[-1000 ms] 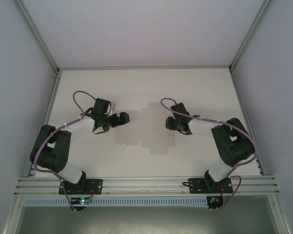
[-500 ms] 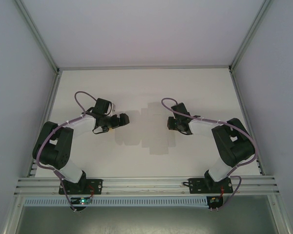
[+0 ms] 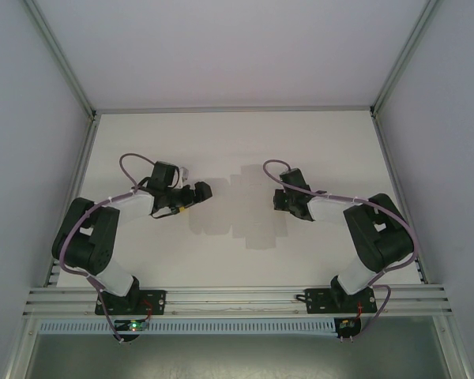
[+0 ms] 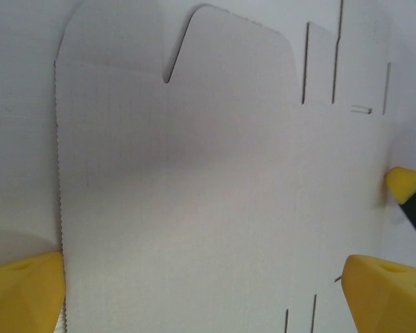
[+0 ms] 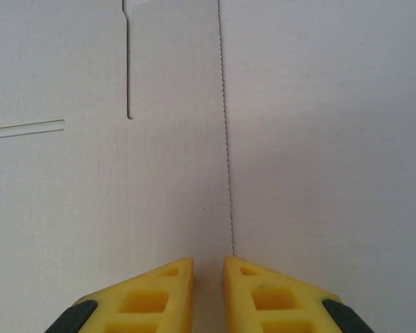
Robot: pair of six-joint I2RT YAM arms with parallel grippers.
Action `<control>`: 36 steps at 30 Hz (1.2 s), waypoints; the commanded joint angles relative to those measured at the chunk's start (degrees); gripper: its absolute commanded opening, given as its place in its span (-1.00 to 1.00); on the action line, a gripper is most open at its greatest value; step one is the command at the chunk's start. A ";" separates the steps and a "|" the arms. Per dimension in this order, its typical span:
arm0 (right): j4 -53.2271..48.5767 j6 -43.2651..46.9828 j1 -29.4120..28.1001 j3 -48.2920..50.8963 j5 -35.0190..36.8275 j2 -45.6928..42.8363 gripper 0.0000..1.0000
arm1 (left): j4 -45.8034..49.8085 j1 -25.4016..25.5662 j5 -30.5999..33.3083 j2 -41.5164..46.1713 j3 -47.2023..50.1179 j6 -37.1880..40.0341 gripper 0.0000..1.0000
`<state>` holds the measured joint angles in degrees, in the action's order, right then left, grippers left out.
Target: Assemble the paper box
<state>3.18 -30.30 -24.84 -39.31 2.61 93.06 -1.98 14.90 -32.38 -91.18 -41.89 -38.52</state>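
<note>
Barely parted right end effector (image 5: 208,262) hovers at the paper box (image 5: 111,180) edge.

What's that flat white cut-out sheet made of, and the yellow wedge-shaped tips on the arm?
The flat white cut-out sheet looks like thin matte paperboard: it lies flat, with clean cut slots, a finely serrated edge and no gloss. The yellow wedge-shaped fingertips look like moulded or printed plastic with a dull finish and hollow square pockets. Which plastic it is, I cannot tell.
</note>
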 commanded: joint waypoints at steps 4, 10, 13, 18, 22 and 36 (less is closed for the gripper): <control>-7.15 -1.94 -1.27 5.31 -6.89 1.31 -0.65 | -23.55 2.77 -17.96 5.91 3.12 -10.66 1.00; -6.25 -2.39 -0.85 6.49 -6.88 0.42 -0.65 | -38.62 3.77 -19.16 7.73 6.60 -18.70 1.00; -5.82 -2.26 -0.67 6.84 -6.95 -0.04 -0.65 | -35.62 4.73 -18.10 8.20 5.84 -16.91 0.94; -4.99 -2.33 -0.43 7.65 -7.21 -1.36 -0.65 | -19.85 6.94 -13.70 9.74 1.71 -7.82 0.71; -4.86 -2.30 0.01 8.32 -7.08 -2.06 -0.62 | -10.09 7.81 -8.65 12.85 0.34 -2.25 0.52; -5.67 1.11 4.86 11.41 -14.93 -22.28 -0.27 | -5.20 7.78 -2.96 22.27 2.46 0.53 -0.75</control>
<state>-0.21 -30.35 -21.65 -29.02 -8.49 75.46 -6.79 22.17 -36.56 -70.91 -39.75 -39.38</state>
